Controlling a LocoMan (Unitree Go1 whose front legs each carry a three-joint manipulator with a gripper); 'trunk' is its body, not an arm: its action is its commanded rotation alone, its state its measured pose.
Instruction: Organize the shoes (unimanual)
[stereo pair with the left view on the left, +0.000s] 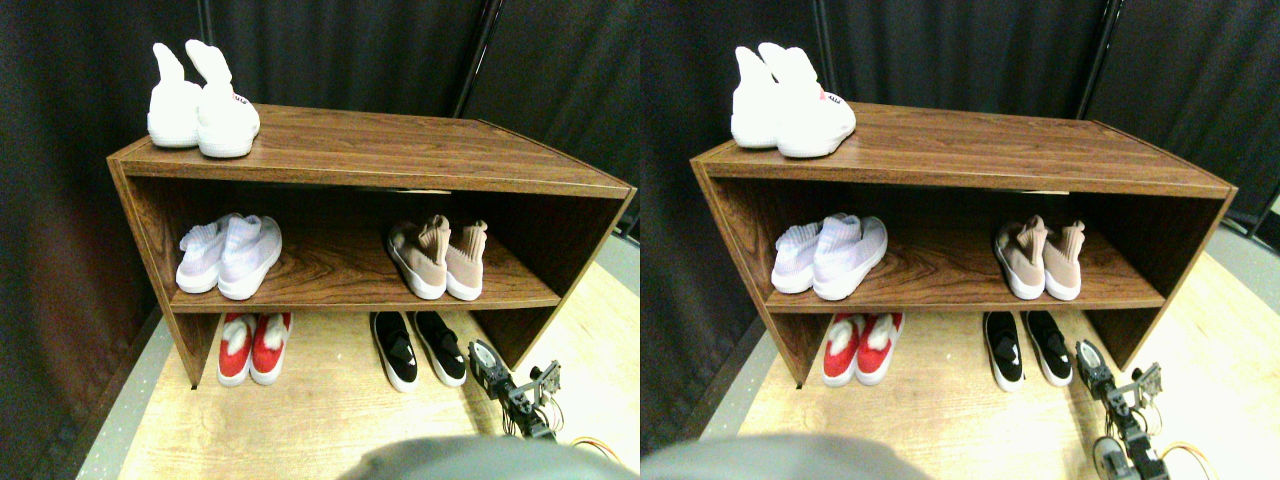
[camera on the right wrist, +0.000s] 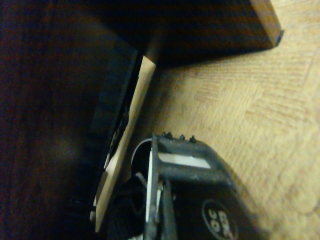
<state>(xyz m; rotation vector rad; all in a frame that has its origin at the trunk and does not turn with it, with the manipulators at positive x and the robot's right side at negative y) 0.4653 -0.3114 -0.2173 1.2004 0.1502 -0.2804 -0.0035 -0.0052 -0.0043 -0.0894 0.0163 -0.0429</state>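
The beige shoes (stereo pair with the left view on the left: 440, 260) on the rack's (stereo pair with the left view on the left: 380, 150) middle shelf seem light and soft, best gripped at the collar; the right gripper's (stereo pair with the left view on the left: 520, 385) jaw state cannot be told

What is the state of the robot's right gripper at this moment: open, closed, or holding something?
Right gripper: empty, low over the floor by the black shoes, away from the beige shoes; open or closed cannot be told.

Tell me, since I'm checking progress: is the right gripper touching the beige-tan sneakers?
Apart. The stereo pair view shows the right gripper down near the floor, while the beige-tan sneakers sit on the middle shelf.
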